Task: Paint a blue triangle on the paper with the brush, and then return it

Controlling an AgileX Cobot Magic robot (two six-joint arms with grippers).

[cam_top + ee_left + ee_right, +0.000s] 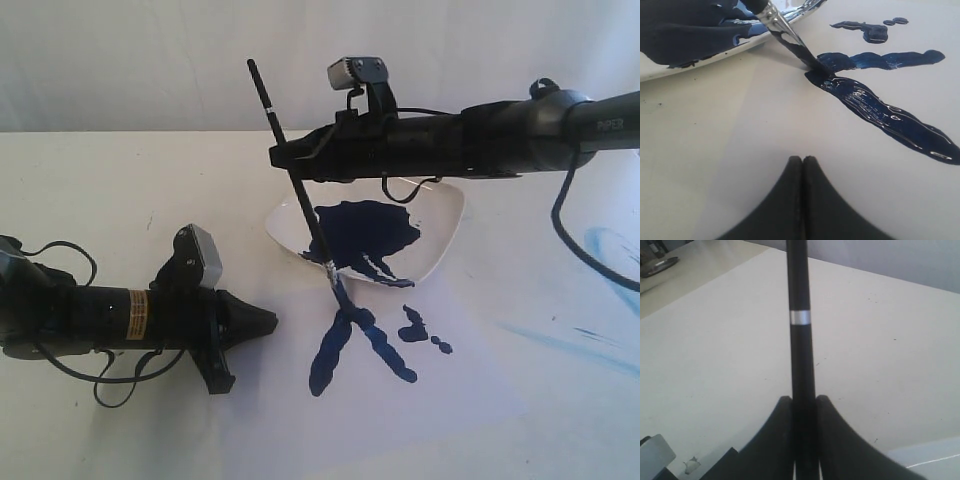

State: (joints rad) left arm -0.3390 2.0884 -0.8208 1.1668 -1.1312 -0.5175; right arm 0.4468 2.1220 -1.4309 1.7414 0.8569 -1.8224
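"At the top corner of the blue triangle (333, 350), where its two painted sides meet, I have the bristles of the brush (303, 205) down on the paper (470, 400). What do you read on your screen?"

"Your right end effector (283, 157) is clamped on the shaft, well above the ferrule. The brush leans, with the handle end up and off to the left and the wet tip down to the right. Two strokes fan out from that tip toward the exterior camera, one to the left and one to the right. I see no third side."

"Agreed, so I judge the base is what's left to paint. From the tip, the left stroke's open end lies nearer the camera and slightly left, and the right stroke's end lies nearer and to the right. The missing line runs across between them, roughly left to right."

"And the left end effector (268, 322)?"

"Its fingers are pressed together on nothing. It lies low, near the left stroke. I can't tell whether paper or bare desk (120, 180) is under it. It has no brush, so the right arm does the work."

"Mind the dish (445, 215). Its rim sits just behind the tip."

"Yes, I'd draw the tip away from it, toward the camera. Where the brush goes back afterward, I can't tell from these views."
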